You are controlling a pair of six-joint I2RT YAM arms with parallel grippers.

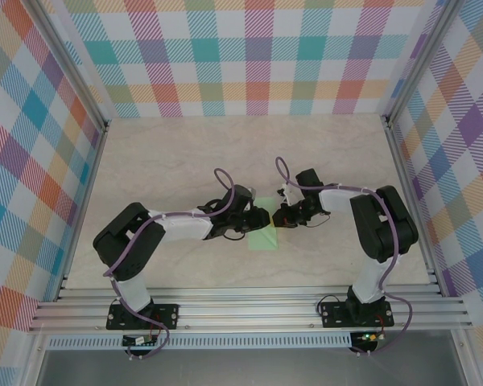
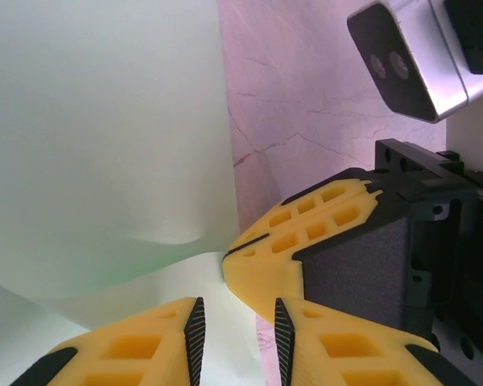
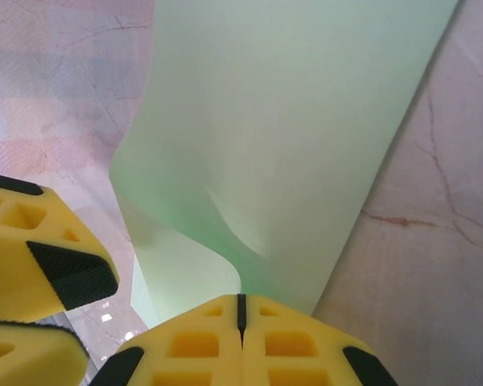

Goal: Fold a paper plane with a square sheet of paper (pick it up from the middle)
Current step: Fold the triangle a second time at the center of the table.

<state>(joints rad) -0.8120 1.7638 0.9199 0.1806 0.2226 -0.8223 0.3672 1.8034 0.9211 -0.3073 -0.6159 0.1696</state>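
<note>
Beige marbled table, boxed in by checked walls. Around mid-table, slightly nearer the front edge than the back: pale mint square sheet of paper, largely covered from above by both wrists. Bowed upward off the table along one side, with a soft dent close to the pinch. Right gripper clenched, pads pressed flat together on the lifted edge of the sheet. Left gripper released, fingers parted by a narrow gap, tips just beside the right gripper's tips, paper visible behind the gap, not closed on it.
</note>
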